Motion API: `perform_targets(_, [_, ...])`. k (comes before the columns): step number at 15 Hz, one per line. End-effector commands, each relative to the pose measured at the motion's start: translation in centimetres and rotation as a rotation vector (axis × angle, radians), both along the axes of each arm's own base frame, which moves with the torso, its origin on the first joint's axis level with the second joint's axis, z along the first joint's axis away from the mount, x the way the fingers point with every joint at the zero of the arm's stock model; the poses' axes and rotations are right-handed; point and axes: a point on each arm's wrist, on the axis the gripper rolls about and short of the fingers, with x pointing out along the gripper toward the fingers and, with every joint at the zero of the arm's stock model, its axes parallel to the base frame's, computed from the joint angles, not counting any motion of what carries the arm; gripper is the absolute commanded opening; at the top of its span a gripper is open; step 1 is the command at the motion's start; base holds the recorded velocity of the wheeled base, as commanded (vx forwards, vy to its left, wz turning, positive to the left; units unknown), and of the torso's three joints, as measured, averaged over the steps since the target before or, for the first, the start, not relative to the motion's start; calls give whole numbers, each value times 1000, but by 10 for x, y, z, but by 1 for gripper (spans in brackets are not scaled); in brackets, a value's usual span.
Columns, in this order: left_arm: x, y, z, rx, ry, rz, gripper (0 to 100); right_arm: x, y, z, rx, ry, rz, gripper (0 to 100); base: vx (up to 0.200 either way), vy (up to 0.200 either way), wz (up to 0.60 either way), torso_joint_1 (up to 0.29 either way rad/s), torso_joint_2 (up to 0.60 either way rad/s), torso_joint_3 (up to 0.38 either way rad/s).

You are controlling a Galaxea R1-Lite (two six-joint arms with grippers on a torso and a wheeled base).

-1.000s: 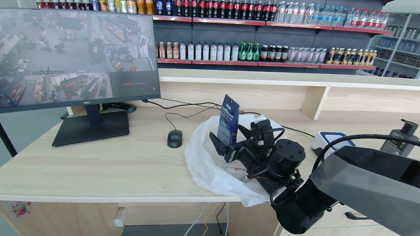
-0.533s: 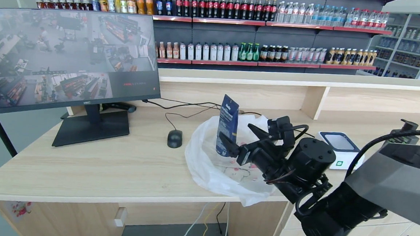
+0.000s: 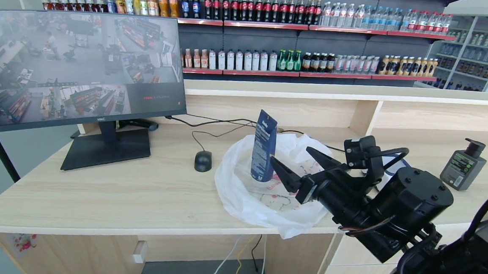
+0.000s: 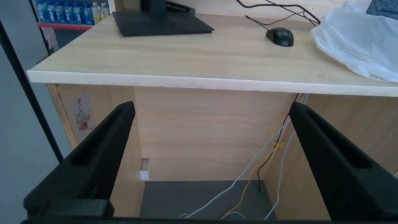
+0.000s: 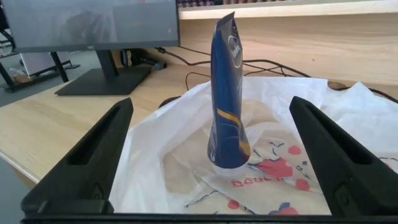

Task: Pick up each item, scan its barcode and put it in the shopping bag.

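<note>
Blue tube (image 3: 264, 146): stands upright inside the white shopping bag (image 3: 240, 196), cap end down on the bag's floor, long axis vertical. Nothing holds it.

Right gripper (image 3: 291, 154): jaws spread wide and empty. It sits over the bag's right-hand rim, just beside the tube on the robot's right. Its fingertips point toward the tube without touching it. In the right wrist view the tube stands centred between the two fingers, farther into the bag than their tips.

Left gripper (image 4: 211, 106): jaws apart, empty. It is held low, in front of the counter (image 3: 138, 198) and below its top. It lies well apart from the bag, on the bag's left.

Status, as a judgement: the tube appears delivered. A dark pump bottle (image 3: 462, 165) stands upright on the counter, well to the right of the bag.

Governing relation for the coming move: the bottle lies to the right of the right gripper and opposite to the way its fingers point. The bottle's long axis is vertical, and the right arm is clearly the nearer one. The arm would have to turn away from the bag and approach the bottle's body from the side.
</note>
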Motion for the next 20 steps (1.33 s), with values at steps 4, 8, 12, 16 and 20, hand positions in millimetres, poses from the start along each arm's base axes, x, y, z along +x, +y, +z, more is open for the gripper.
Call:
perform_targets(4, [0,0,0,-1,0,2,100,-8,10,2,7,-2,41,100,-100,0,0,1,2,0])
perform_targets(8, [0,0,0,-1,0,2,100,-10,14,0,8,6,56,100,-50,0,0,4,2,-1])
perform_targets(12, [0,0,0,-1,1,0,100,-10,14,0,8,6,56,100,0,-50,0,3,1,2])
perform_targets(16, [0,0,0,-1,1,2,100,-11,15,0,9,5,62,100,0,-200,0,2,5,2])
perform_targets(20, [0,0,0,-3,1,2,100,-13,16,-1,5,10,66,100,0,-200,0,4,5,5])
